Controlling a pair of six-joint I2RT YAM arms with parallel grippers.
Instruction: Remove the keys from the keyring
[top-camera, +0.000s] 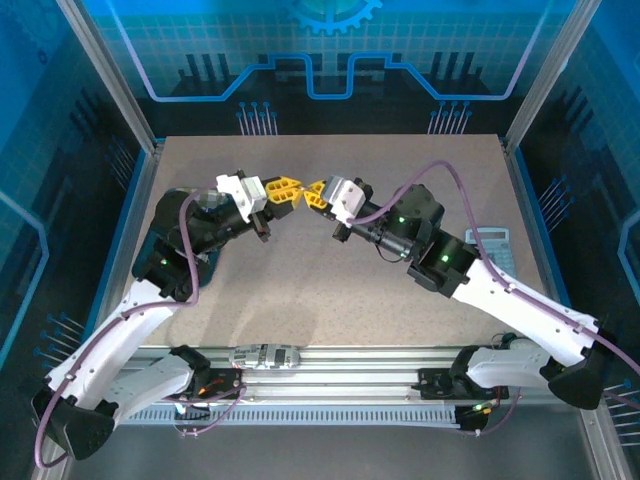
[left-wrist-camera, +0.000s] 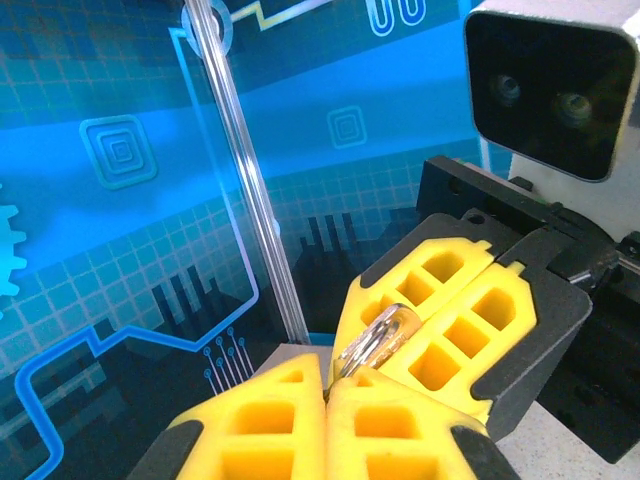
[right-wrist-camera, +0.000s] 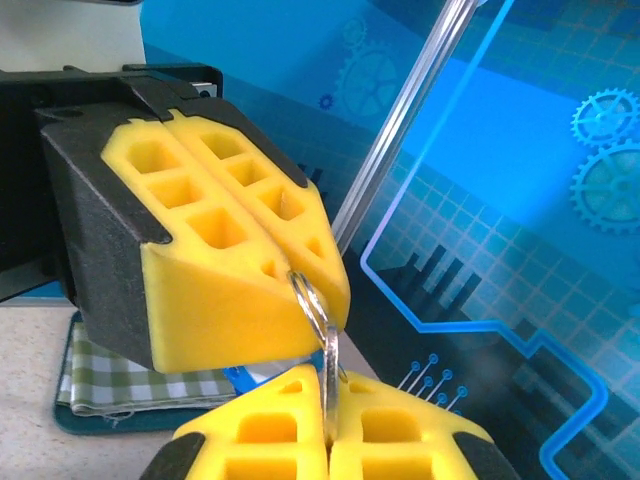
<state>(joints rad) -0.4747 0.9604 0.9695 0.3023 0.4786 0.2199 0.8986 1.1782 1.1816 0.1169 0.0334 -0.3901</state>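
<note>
Both grippers meet tip to tip above the back middle of the table (top-camera: 300, 300). My left gripper (top-camera: 297, 190) is shut on the keyring (right-wrist-camera: 312, 298), a thin silver wire loop that runs into its yellow fingers (right-wrist-camera: 250, 300). My right gripper (right-wrist-camera: 328, 405) is shut on a flat pale silver piece of the keys (right-wrist-camera: 330, 375) that hangs on that loop. In the left wrist view my left gripper (left-wrist-camera: 328, 388) pinches the keyring (left-wrist-camera: 352, 362) at the bottom. The right gripper's fingers (left-wrist-camera: 455, 335) hold the flat key piece (left-wrist-camera: 392, 325) just above it. The right gripper (top-camera: 313, 192) faces the left one.
A grey calculator (top-camera: 489, 246) lies at the right edge of the table. A checked cloth on a teal mat (right-wrist-camera: 105, 380) lies under the left arm, with a blue object (right-wrist-camera: 240, 376) beside it. Metal frame posts and blue panels wall in the table.
</note>
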